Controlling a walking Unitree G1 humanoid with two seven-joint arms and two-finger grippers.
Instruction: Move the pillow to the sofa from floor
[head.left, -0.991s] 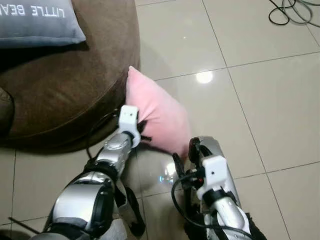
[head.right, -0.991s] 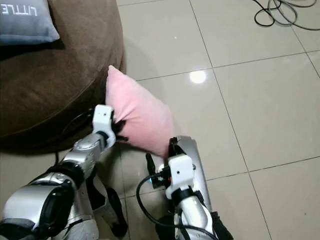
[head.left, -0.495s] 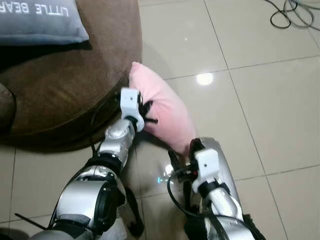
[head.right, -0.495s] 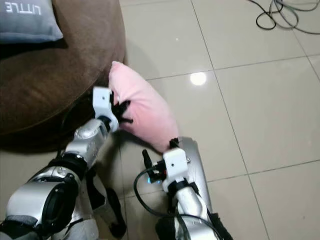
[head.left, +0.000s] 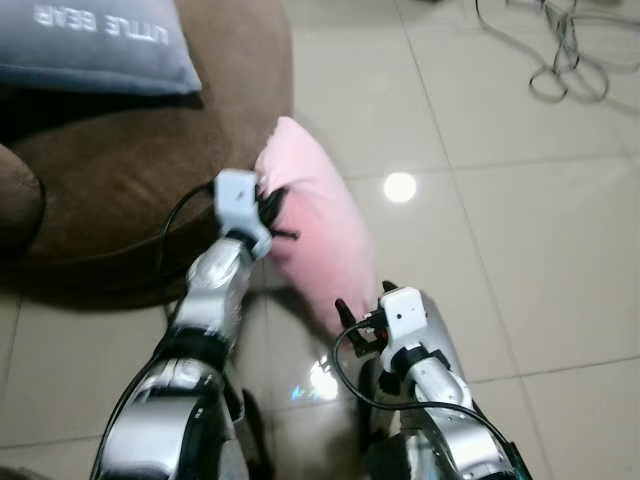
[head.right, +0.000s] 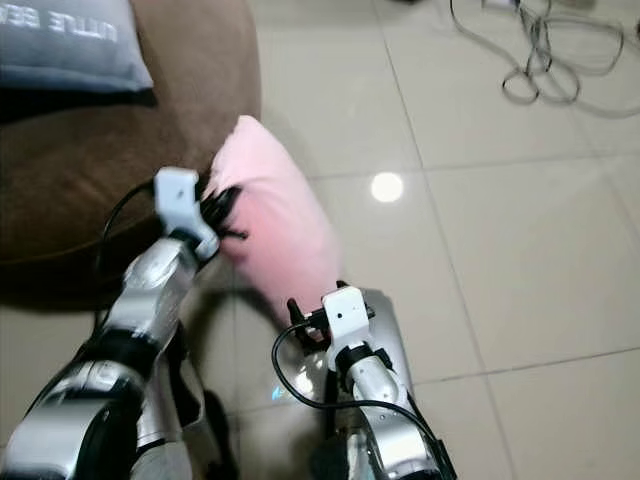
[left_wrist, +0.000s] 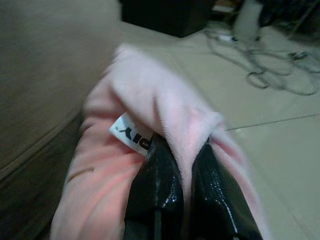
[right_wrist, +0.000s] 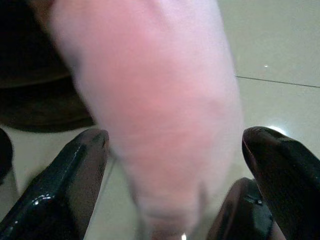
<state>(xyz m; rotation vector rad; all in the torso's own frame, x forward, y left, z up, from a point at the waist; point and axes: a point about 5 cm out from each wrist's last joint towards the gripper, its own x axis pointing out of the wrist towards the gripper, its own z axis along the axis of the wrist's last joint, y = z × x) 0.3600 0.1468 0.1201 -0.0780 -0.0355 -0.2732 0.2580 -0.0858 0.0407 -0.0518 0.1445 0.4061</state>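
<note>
1. We see the soft pink fabric pillow (head.left: 315, 225) lifted off the glossy beige tiled floor (head.left: 520, 250), tilted, with its upper corner beside the edge of the rounded brown fabric sofa (head.left: 130, 170).
2. Our left tool (head.left: 272, 208) is at the pillow's upper left edge; in the left wrist view its two black fingers (left_wrist: 160, 192) are pressed together on a fold of the pink fabric, next to a small white label (left_wrist: 131, 134).
3. Our right tool (right_wrist: 182, 175) sits at the pillow's lower end, and in the right wrist view its fingers stand wide apart on either side of the pillow; whether they touch it we cannot tell.
4. A grey cushion with white lettering (head.left: 105, 45) lies on the sofa, well apart from the pink pillow.
5. A tangle of dark cables (head.left: 560, 50) lies on the floor, well apart from the pillow.
</note>
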